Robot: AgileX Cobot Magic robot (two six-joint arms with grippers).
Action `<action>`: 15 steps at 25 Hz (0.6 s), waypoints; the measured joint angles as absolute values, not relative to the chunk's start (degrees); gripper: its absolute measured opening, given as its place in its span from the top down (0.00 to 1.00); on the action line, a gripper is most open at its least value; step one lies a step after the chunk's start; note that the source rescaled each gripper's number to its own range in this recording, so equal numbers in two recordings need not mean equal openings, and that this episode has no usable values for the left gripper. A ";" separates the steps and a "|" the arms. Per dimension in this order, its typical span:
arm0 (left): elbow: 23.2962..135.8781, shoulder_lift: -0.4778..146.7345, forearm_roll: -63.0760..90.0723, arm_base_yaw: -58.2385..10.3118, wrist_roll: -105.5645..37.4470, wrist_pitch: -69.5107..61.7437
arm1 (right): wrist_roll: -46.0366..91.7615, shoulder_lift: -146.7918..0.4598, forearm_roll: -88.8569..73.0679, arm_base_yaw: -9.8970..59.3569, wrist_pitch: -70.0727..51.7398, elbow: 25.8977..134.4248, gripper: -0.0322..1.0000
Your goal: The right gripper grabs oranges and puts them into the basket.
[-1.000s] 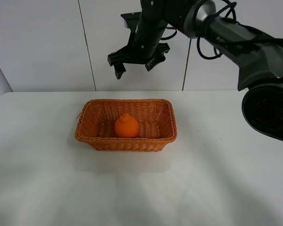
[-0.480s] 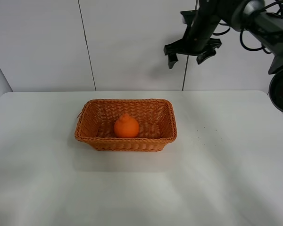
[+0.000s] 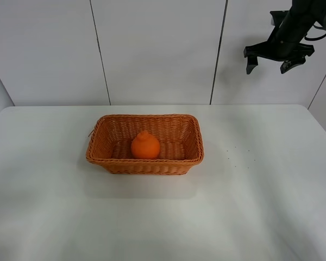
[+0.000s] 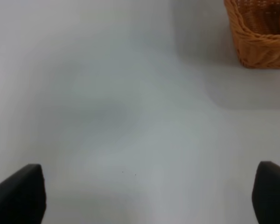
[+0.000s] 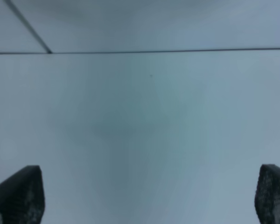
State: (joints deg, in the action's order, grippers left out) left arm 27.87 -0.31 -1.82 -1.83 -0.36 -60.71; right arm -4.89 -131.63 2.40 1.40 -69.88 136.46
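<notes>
With the orange [image 3: 145, 145] apparently settled in the wicker basket [image 3: 106, 157], the right tool [image 3: 274, 61] hangs splayed and empty above the bench [image 3: 261, 190], best parked well clear.

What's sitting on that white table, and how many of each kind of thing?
Orange: 1, lying inside the basket
Basket: 1
Total: 2

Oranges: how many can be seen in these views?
1. The orange sits inside the basket, near the middle of its floor. No other shows in any view.
</notes>
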 joint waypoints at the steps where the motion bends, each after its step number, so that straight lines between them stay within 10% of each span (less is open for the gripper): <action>1: 27.87 -0.31 -1.82 -1.83 -0.36 -60.71 | -4.89 -131.63 2.27 1.26 -69.88 136.46 0.00; 15: 27.87 -0.31 -1.82 -1.83 -0.36 -60.71 | -2.05 -107.20 -1.09 1.26 -69.78 107.57 0.00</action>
